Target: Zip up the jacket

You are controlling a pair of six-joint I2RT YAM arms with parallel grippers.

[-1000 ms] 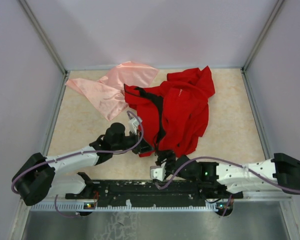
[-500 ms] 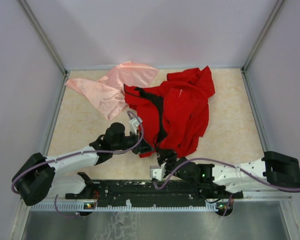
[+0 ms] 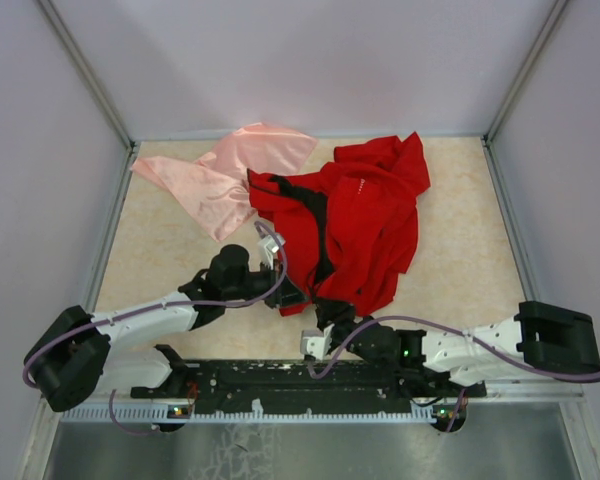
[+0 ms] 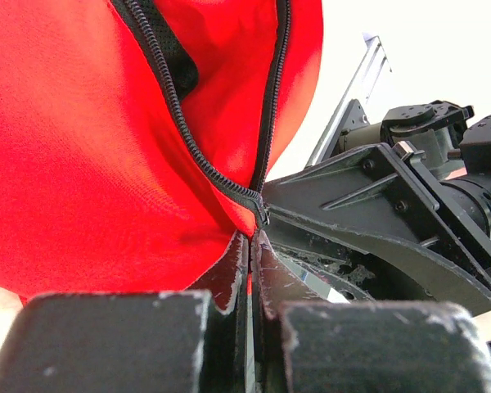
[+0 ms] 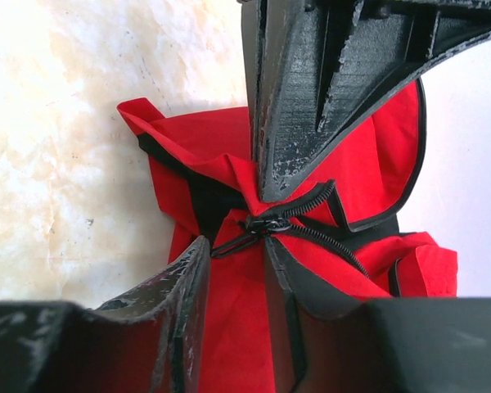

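Observation:
The red jacket (image 3: 365, 215) lies crumpled in the middle of the table, its black front zipper (image 4: 180, 115) open along most of its length. My left gripper (image 3: 292, 296) is shut on the jacket's bottom hem right beside the zipper's lower end (image 4: 251, 246). Its fingers (image 5: 295, 106) come in from above in the right wrist view. My right gripper (image 3: 332, 312) is open just below the hem. In its own view (image 5: 236, 250) the black zipper slider (image 5: 268, 224) sits just beyond its fingertips, with the pull tab pointing into the gap. The jaws touch nothing.
A pale pink cloth (image 3: 230, 175) lies at the back left, touching the jacket's left edge. White enclosure walls stand on three sides. The black mounting rail (image 3: 310, 375) runs along the near edge under both arms.
My right arm has shifted a little to the left, bringing its gripper closer to the hem and zipper slider. The left gripper and jacket have stayed put.

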